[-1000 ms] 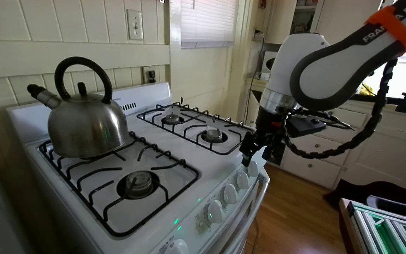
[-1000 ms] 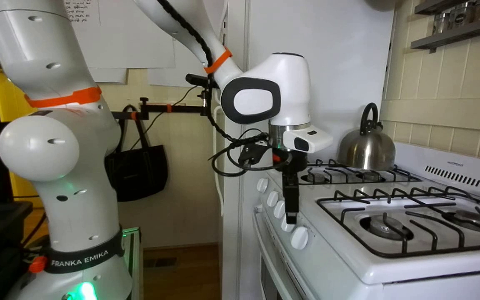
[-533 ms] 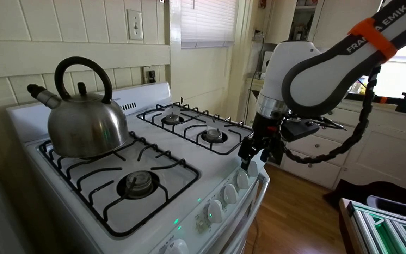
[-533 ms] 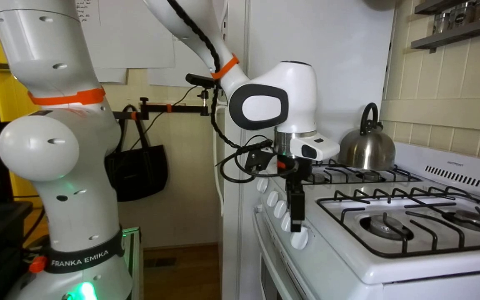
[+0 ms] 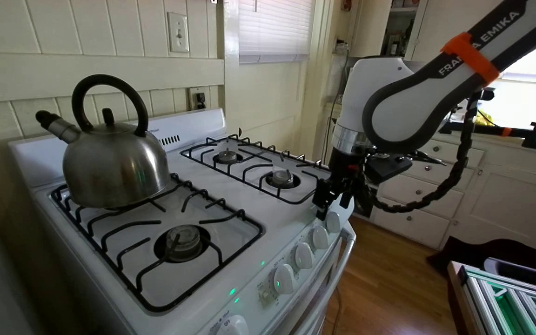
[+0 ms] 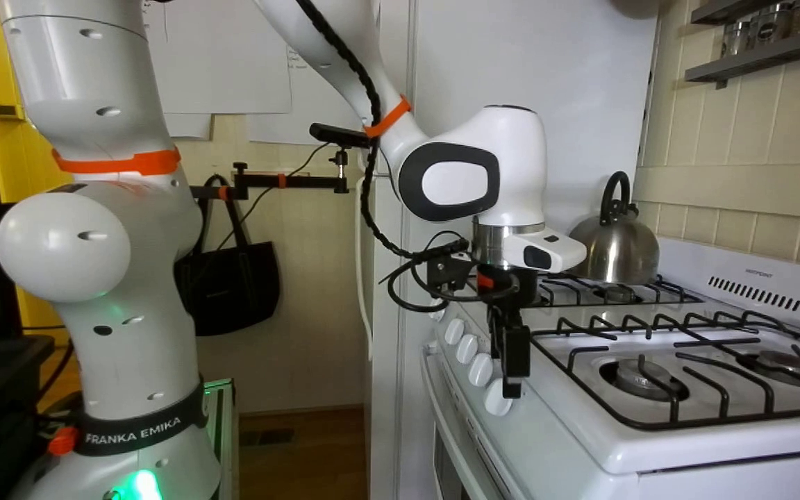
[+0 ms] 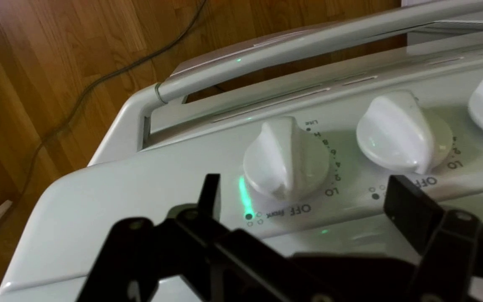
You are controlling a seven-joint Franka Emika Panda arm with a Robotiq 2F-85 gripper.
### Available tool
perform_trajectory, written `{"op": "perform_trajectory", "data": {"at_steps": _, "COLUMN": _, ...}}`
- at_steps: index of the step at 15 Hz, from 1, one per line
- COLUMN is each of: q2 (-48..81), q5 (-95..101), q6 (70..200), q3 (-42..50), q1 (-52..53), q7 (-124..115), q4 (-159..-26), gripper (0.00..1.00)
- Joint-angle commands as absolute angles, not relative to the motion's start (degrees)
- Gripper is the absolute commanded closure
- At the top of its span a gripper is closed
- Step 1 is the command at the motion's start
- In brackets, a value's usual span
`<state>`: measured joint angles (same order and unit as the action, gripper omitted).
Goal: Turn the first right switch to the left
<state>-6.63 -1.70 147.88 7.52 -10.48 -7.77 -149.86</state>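
The first right switch is a white stove knob (image 7: 285, 161) at the end of the row, a little right of centre in the wrist view. Its raised ridge points down toward the OFF label. It is the nearest knob in an exterior view (image 6: 496, 399) and the farthest in an exterior view (image 5: 333, 222). My gripper (image 7: 304, 188) is open and empty. In the wrist view the knob appears between the two fingertips, just beyond them; I see no contact. The gripper hangs over the stove's front edge in both exterior views (image 5: 333, 209) (image 6: 511, 385), partly covering the knob's edge.
The neighbouring knob (image 7: 403, 132) sits close to the right fingertip in the wrist view. The oven door handle (image 7: 300, 52) runs along the front. Black burner grates (image 6: 671, 417) lie behind the knobs. A steel kettle (image 5: 114, 163) stands on a far burner.
My arm has moved toward the stove's back and a little down, bringing the gripper to the end knob. The neighbouring knob, partly covered before, now shows. The knobs look unchanged.
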Motion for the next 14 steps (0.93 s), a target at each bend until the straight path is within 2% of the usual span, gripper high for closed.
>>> {"op": "perform_trajectory", "data": {"at_steps": 1, "q2": -5.21, "q5": -0.82, "q6": 145.82, "q3": 8.40, "q1": -10.33, "q7": -4.14, "q4": -148.67, "gripper": 0.00}}
{"op": "perform_trajectory", "data": {"at_steps": 4, "q2": -4.74, "q5": -0.92, "q6": 145.19, "q3": 8.55, "q1": -10.17, "q7": -1.86, "q4": -148.58, "gripper": 0.03}}
{"op": "perform_trajectory", "data": {"at_steps": 5, "q2": -4.69, "q5": -1.22, "q6": 145.12, "q3": 8.57, "q1": -10.09, "q7": -1.17, "q4": -148.56, "gripper": 0.22}}
{"op": "perform_trajectory", "data": {"at_steps": 7, "q2": -4.61, "q5": -1.32, "q6": 144.99, "q3": 8.58, "q1": -10.04, "q7": -0.29, "q4": -148.54, "gripper": 0.32}}
{"op": "perform_trajectory", "data": {"at_steps": 11, "q2": -4.25, "q5": -1.35, "q6": 145.08, "q3": 8.52, "q1": -10.06, "q7": -0.24, "q4": -148.41, "gripper": 0.66}}
{"op": "perform_trajectory", "data": {"at_steps": 12, "q2": -4.19, "q5": -1.38, "q6": 144.99, "q3": 8.47, "q1": -10.01, "q7": -0.54, "q4": -148.32, "gripper": 0.72}}
{"op": "perform_trajectory", "data": {"at_steps": 14, "q2": -4.26, "q5": -1.18, "q6": 144.34, "q3": 8.43, "q1": -10.05, "q7": -1.08, "q4": -148.10, "gripper": 0.74}}
